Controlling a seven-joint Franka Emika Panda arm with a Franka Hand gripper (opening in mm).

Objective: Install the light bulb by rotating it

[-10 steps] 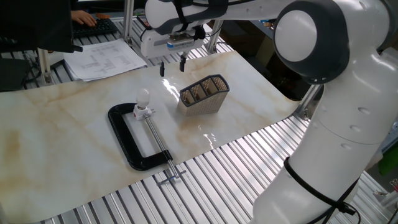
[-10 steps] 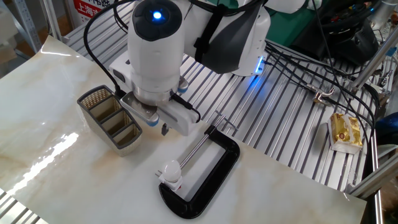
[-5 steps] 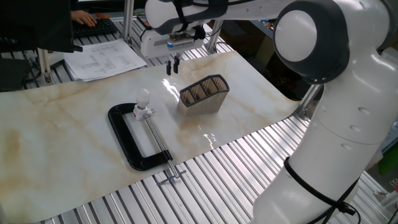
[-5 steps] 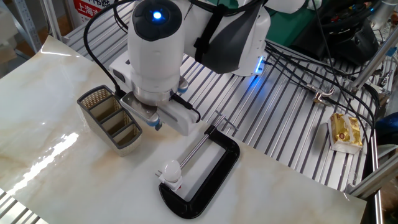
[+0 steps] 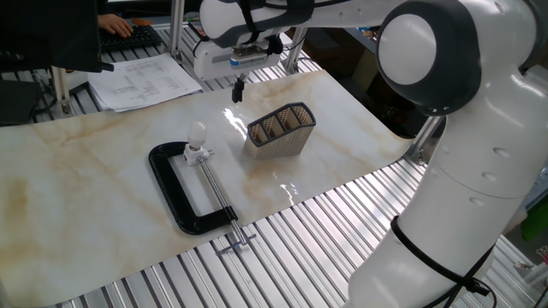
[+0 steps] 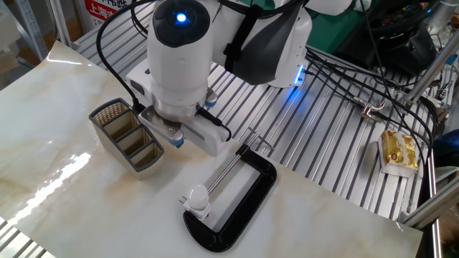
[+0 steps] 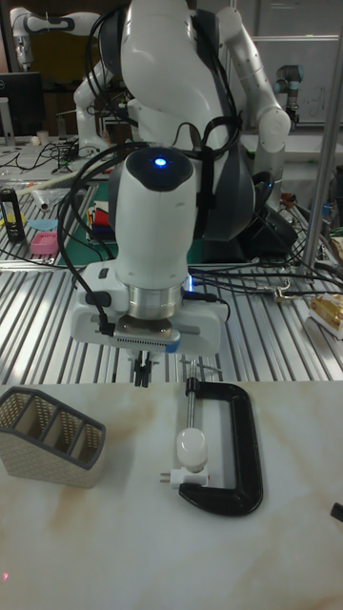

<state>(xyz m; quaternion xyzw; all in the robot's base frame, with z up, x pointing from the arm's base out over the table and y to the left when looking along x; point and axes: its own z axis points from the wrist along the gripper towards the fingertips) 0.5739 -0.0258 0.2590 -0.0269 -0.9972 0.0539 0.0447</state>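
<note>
My two-finger gripper (image 5: 239, 89) hangs above the pale marbled tabletop (image 5: 86, 180), pointing straight down, its two dark fingers (image 7: 141, 368) pressed together with nothing between them — narrow, empty. In the tall fixed view the fingertips sit just above the far edge of the marble sheet, clear of everything. The small white frosted globe-shaped light bulb (image 5: 198, 133) is well apart from my fingers, lower on the table and off to one side of them; it stands upright on a little white socket (image 6: 197, 207) at the jaw end of a black C-shaped metal clamp (image 5: 175, 192) that lies flat on the tabletop, its threaded steel screw (image 6: 228, 172) running across the opening toward the bulb. Nearer my fingers, on the other side, sits a grey mesh metal basket with four compartments (image 6: 128, 137) — it rests on the marble beside me, not touching. Beyond the marble runs a ribbed aluminium bench (image 6: 315, 143).
</note>
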